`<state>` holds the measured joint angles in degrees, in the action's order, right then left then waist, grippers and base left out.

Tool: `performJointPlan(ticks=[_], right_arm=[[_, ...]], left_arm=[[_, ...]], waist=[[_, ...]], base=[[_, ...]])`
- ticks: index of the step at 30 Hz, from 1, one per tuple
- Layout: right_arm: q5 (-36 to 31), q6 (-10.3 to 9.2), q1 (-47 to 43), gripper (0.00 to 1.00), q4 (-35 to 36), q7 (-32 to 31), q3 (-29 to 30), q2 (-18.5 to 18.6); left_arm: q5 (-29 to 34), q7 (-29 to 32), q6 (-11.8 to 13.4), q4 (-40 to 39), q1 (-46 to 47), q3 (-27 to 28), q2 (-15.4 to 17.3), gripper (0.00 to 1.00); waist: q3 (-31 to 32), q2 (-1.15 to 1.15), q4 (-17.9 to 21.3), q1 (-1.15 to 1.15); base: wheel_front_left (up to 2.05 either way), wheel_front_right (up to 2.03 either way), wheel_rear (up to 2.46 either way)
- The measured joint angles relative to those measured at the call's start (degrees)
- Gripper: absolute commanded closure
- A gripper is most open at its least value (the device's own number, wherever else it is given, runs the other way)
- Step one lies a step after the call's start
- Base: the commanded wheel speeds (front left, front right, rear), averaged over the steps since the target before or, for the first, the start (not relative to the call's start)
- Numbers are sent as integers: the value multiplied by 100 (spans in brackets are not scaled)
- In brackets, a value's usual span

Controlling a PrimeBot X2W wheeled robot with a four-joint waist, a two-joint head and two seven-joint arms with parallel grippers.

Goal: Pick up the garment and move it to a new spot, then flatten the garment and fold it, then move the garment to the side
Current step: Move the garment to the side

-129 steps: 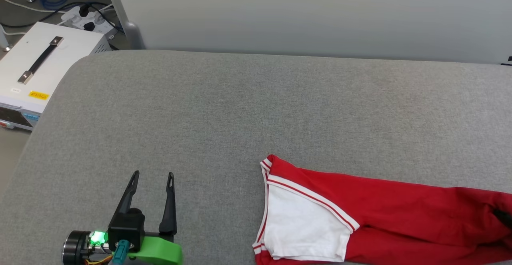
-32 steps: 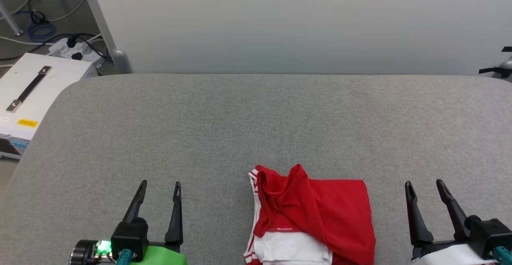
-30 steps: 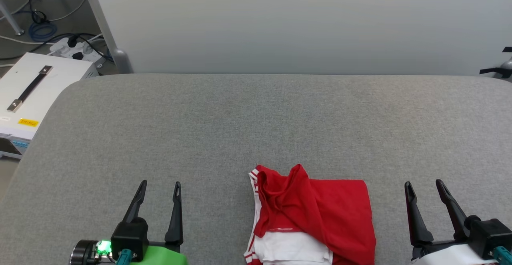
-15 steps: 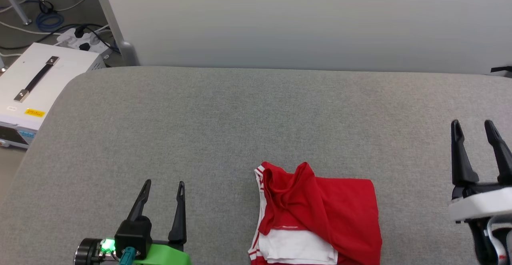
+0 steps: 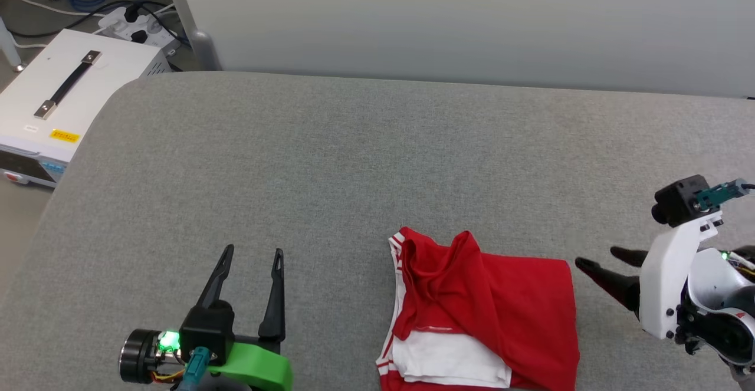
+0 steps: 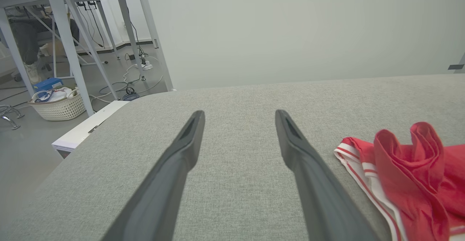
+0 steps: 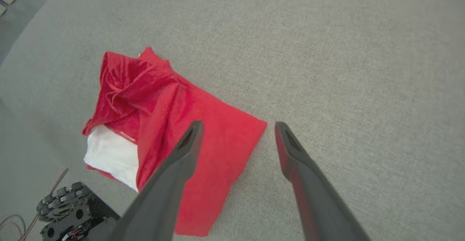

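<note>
The garment (image 5: 483, 314) lies folded into a red bundle near the front edge of the grey padded surface (image 5: 354, 161), with a bunched fold at its top and a white sleeve showing at the bottom left. My left gripper (image 5: 253, 252) stands open to its left, fingers pointing away, nothing between them. My right gripper (image 5: 597, 258) is open and points left, its tips just off the garment's right edge. In the left wrist view the left gripper (image 6: 238, 113) is open, with the garment (image 6: 410, 161) to its right. In the right wrist view the right gripper (image 7: 238, 124) hovers open over the corner of the garment (image 7: 163, 99).
A white box with a black handle (image 5: 65, 90) and a power strip (image 5: 133, 25) sit on the floor off the surface's left end. A pale wall panel runs along the back. A white basket (image 6: 58, 104) and table legs stand further left.
My right gripper rose, then swung round from pointing away to pointing left at the garment's right edge. The head camera shifted. The left gripper and the garment stayed put.
</note>
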<state>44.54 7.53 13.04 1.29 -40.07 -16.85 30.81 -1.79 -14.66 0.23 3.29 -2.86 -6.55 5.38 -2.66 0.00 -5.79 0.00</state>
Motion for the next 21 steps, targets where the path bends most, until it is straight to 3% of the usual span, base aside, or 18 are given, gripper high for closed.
performJointPlan(ticks=[7,14,21], right_arm=[[263,0,-153,0,-389,-557,-127,-11],[234,0,-148,0,-948,-398,-463,-308],[108,0,-104,0,-1465,-60,-873,-339]], left_arm=[[31,-1,-32,0,152,-62,-24,0],[31,0,-44,2,328,-98,-42,0],[33,-1,-48,4,446,-122,-49,0]], waist=[[-211,0,-136,0],[-520,0,-262,0],[-742,0,-396,0]], base=[[0,0,0],[0,0,0],[0,0,0]])
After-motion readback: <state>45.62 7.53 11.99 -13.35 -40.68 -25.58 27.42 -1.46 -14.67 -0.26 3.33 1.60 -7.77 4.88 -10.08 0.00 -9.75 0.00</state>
